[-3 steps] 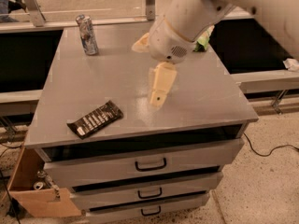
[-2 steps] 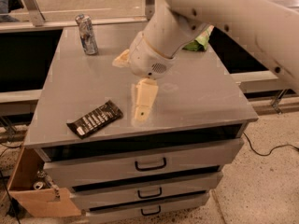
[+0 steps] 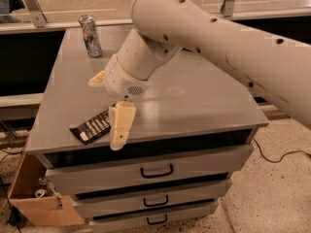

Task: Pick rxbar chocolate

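Note:
The rxbar chocolate (image 3: 91,128) is a flat black-brown bar with white lettering. It lies at the front left of the grey cabinet top (image 3: 199,98). My gripper (image 3: 106,114) hangs from the large white arm right over the bar's right end. Its fingers are spread apart and empty. The near finger (image 3: 121,125) points down past the cabinet's front edge and covers the bar's right tip. The far finger (image 3: 96,79) pokes out behind the wrist.
A tall silver can (image 3: 91,35) stands upright at the back left of the top. Below the top are drawers with dark handles (image 3: 156,171). An open cardboard box (image 3: 36,203) sits on the floor at the left. The arm crosses the right half of the view.
The arm has swung left and toward the front edge. The gripper has gone from the middle of the top to the bar's right end. The bar and the can have not moved.

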You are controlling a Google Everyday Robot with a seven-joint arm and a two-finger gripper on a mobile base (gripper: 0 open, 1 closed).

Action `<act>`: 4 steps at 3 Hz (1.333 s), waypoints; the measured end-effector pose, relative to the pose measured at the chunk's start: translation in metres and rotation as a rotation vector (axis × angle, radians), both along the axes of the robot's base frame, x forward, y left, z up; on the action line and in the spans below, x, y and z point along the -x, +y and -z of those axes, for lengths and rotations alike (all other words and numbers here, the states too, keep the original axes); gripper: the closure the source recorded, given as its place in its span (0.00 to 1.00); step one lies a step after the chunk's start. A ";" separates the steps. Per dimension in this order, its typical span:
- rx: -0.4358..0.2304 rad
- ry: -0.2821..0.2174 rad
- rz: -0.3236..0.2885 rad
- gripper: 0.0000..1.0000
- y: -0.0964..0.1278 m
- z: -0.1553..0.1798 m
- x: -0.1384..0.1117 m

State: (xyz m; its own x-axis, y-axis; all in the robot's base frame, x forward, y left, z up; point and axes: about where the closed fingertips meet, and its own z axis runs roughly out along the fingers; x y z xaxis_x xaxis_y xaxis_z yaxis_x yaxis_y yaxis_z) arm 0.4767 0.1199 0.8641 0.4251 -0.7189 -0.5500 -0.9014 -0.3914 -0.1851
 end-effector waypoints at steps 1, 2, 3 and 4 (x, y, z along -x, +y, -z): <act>-0.009 0.014 -0.014 0.00 0.018 0.011 0.007; -0.004 0.036 -0.006 0.00 0.028 0.026 0.005; 0.006 0.053 0.006 0.18 0.033 0.037 0.000; 0.013 0.067 0.023 0.43 0.036 0.042 -0.005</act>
State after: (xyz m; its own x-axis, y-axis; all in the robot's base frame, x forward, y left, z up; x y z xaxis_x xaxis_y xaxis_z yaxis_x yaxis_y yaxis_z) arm 0.4818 0.1555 0.8219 0.3710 -0.7352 -0.5673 -0.9204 -0.3722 -0.1195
